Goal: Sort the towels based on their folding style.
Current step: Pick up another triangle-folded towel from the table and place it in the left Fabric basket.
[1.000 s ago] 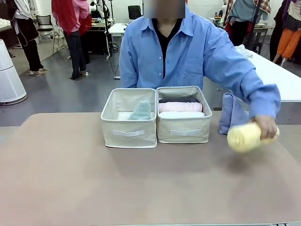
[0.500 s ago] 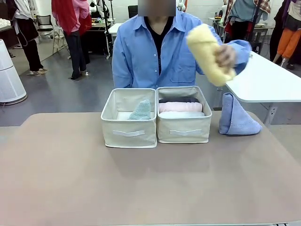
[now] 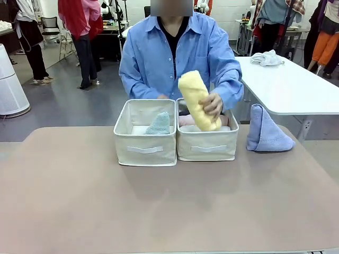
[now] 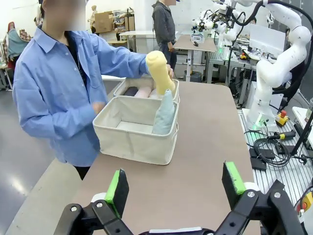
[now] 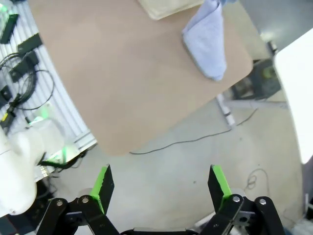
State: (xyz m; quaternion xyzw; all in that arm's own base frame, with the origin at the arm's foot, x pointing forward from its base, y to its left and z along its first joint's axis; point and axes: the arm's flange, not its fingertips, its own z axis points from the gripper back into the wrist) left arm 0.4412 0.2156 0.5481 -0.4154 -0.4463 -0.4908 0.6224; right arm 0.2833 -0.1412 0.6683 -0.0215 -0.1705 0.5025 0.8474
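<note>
The yellow roll (image 3: 197, 99) has come down from high at 1 o'clock and now hangs over the right box (image 3: 206, 150), tilted with its top toward 11 o'clock. The person's hand (image 3: 213, 103) clasps its lower end from the 3 o'clock side, fingers wrapped round it. The mint cone (image 3: 159, 124) stands in the left box (image 3: 144, 151). The periwinkle cone (image 3: 266, 130) rests on the table (image 3: 159, 206) at 3 o'clock of the boxes. The left gripper (image 4: 175, 178) and the right gripper (image 5: 160, 180) hang spread wide, holding nothing.
</note>
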